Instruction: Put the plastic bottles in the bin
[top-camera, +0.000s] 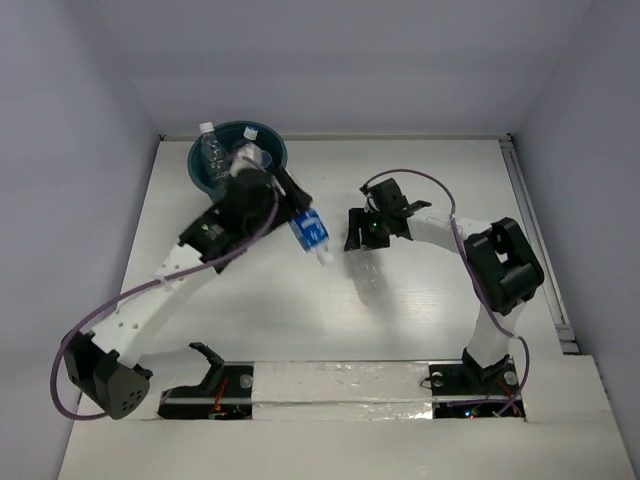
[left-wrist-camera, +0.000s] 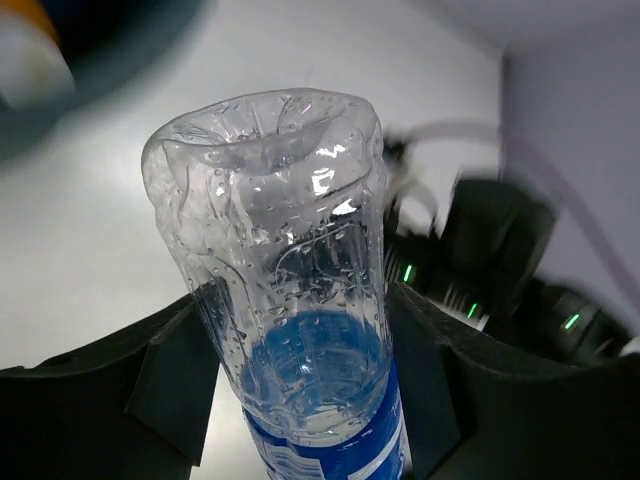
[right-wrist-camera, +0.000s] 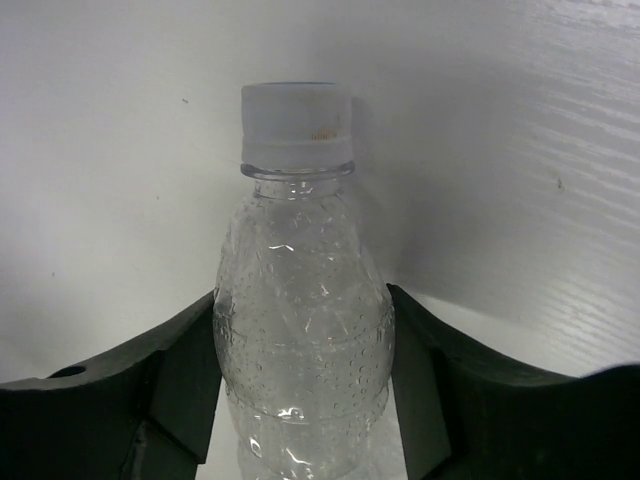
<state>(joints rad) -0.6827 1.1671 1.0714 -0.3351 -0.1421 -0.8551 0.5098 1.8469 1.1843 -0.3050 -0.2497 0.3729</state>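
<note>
The dark teal bin (top-camera: 200, 170) stands at the back left with several white-capped bottles (top-camera: 212, 148) in it. My left gripper (top-camera: 299, 218) is just right of the bin, shut on a clear bottle with a blue label (top-camera: 312, 236), cap pointing toward the table's middle. In the left wrist view the bottle (left-wrist-camera: 290, 260) shows base-first between the fingers (left-wrist-camera: 170, 380). My right gripper (top-camera: 362, 238) at mid-table is shut on a clear ribbed bottle (right-wrist-camera: 300, 300) with a white cap (right-wrist-camera: 296, 122). That bottle shows faintly in the top view (top-camera: 368, 274).
White walls enclose the table on the left, back and right. A rail (top-camera: 535, 230) runs along the right edge. The bin's rim and an orange bottle show blurred at the top left of the left wrist view (left-wrist-camera: 30, 40). The right arm (left-wrist-camera: 500, 250) is close beyond the left gripper.
</note>
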